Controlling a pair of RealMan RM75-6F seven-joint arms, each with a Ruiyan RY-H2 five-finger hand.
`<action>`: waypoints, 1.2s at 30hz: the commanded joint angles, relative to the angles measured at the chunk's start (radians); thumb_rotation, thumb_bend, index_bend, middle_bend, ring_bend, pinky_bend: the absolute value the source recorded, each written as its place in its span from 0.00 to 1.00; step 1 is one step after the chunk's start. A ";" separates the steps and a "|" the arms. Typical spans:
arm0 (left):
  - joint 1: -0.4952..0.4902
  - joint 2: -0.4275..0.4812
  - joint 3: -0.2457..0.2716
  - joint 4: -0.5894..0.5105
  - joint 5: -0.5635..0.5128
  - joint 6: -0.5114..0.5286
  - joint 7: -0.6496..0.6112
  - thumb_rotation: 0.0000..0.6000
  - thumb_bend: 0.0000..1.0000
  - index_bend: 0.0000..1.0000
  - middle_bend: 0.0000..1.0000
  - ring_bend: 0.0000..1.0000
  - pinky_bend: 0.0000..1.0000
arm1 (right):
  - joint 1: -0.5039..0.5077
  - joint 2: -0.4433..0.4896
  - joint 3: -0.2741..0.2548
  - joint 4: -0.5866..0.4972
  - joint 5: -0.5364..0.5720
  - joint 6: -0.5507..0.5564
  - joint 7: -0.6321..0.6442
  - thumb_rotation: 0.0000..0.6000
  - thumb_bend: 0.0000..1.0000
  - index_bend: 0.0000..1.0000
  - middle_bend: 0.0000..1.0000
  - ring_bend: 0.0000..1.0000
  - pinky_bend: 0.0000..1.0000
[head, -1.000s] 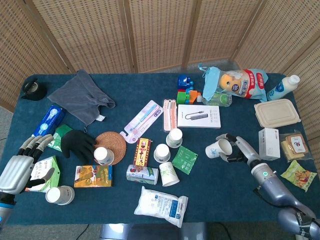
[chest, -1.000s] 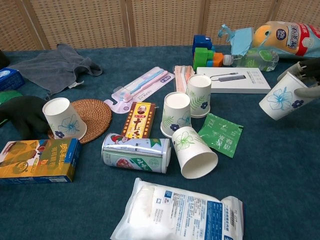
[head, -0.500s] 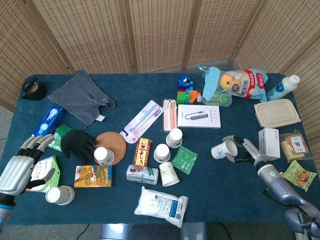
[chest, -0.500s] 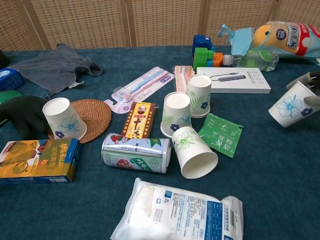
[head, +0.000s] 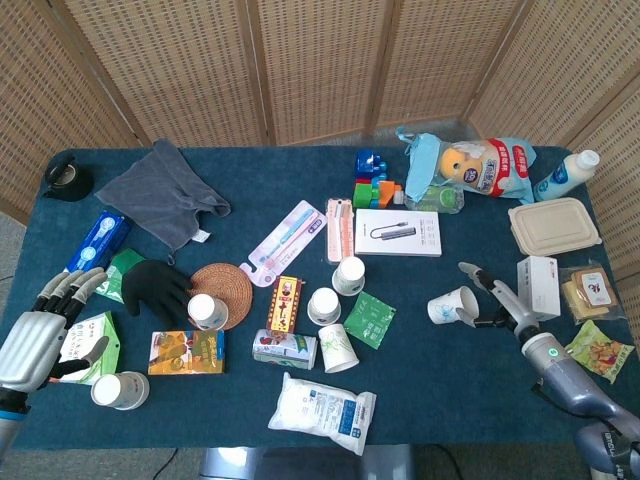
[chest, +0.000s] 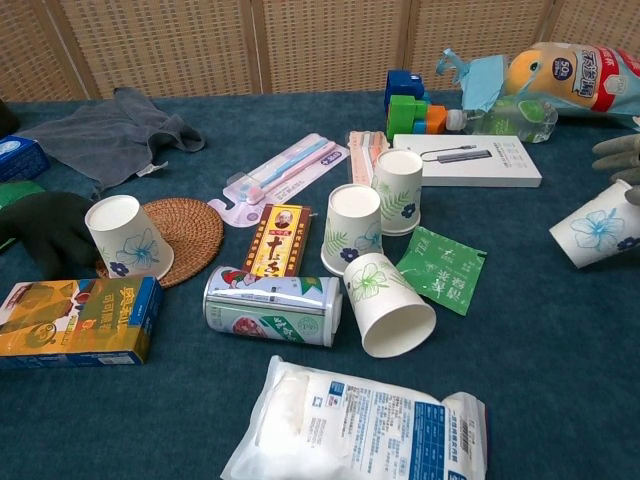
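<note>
Right hand (head: 497, 303) grips tilted paper cup (head: 449, 307) w/ loose-looking hold, so it could slip onto counter (head: 450, 380).

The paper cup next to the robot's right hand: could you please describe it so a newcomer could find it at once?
On the blue table, look right, beside the white box. The paper cup there is tilted next to the open right hand; it bears blue flowers.

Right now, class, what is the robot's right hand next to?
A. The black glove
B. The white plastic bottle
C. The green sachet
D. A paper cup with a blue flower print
D: the right hand is open next to a tilted paper cup with a blue flower print at the right of the table; the chest view shows the same cup at its right edge.
</note>
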 joint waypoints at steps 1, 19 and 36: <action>0.000 -0.002 0.001 0.002 0.003 0.001 -0.003 1.00 0.42 0.00 0.09 0.05 0.00 | -0.014 0.024 -0.007 -0.021 -0.001 0.036 -0.052 1.00 0.43 0.00 0.00 0.00 0.00; -0.002 -0.017 0.001 0.033 0.011 0.001 -0.027 1.00 0.42 0.00 0.10 0.05 0.00 | -0.038 0.105 -0.034 -0.311 0.218 0.169 -0.948 1.00 0.42 0.00 0.00 0.00 0.00; 0.002 -0.016 0.005 0.053 0.016 0.008 -0.053 1.00 0.41 0.00 0.09 0.05 0.00 | 0.010 -0.011 -0.052 -0.444 0.507 0.382 -1.730 1.00 0.42 0.00 0.00 0.00 0.00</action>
